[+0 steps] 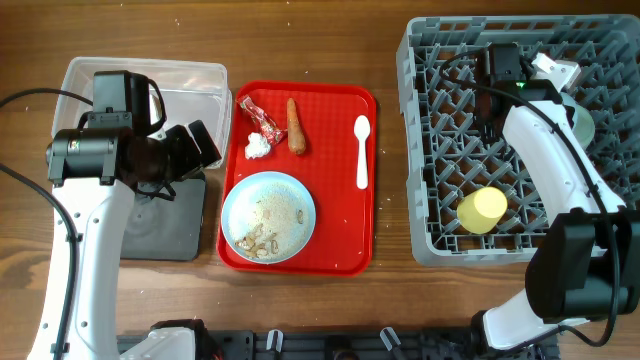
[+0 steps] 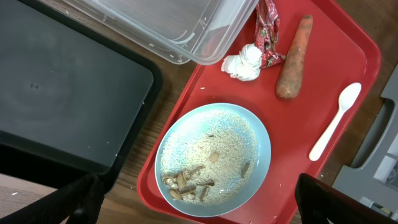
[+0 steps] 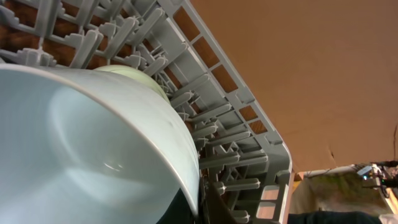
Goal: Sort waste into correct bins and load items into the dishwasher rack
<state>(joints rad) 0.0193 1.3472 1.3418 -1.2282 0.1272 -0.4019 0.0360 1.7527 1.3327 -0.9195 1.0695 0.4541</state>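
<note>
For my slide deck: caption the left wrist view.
Red tray beside black tray and clear tub, carrying a rice-strewn blue plate, carrot, wrapper, tissue and white spoon.

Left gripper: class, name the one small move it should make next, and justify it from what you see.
Probably shift over the tissue and lower. The left gripper is open and empty, the tissue is the nearest waste on the red tray, and the clear tub sits right beside it.

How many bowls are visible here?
2. The light blue bowl is at the rack, nearest the right wrist camera; the pale green bowl is just behind it. Others may be hidden.
</note>
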